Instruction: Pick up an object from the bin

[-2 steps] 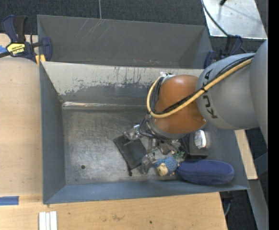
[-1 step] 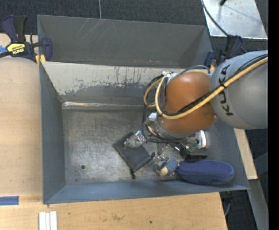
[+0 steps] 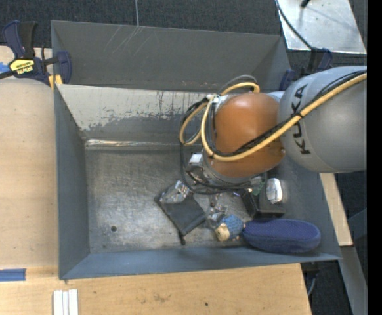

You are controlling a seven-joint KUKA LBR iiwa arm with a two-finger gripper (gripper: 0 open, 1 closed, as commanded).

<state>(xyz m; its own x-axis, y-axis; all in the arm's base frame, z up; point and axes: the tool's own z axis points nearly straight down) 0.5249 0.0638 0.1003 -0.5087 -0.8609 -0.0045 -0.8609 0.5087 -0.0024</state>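
My gripper (image 3: 199, 173) hangs low in the bin's front right part, mostly hidden under the arm's wrist. Just left of and below it lies a small clear, silvery crumpled thing (image 3: 176, 191). A flat black rectangular pad (image 3: 186, 216) lies tilted right in front of that, on the bin floor. To the right of the pad sits a small yellow and blue roundish thing (image 3: 229, 229).
A dark blue oblong pouch (image 3: 284, 235) lies along the front right wall. Behind it are a black box (image 3: 264, 207) and a white rounded thing (image 3: 273, 190). The bin's left half shows bare floor. The arm's orange cover and cables hang over the right side.
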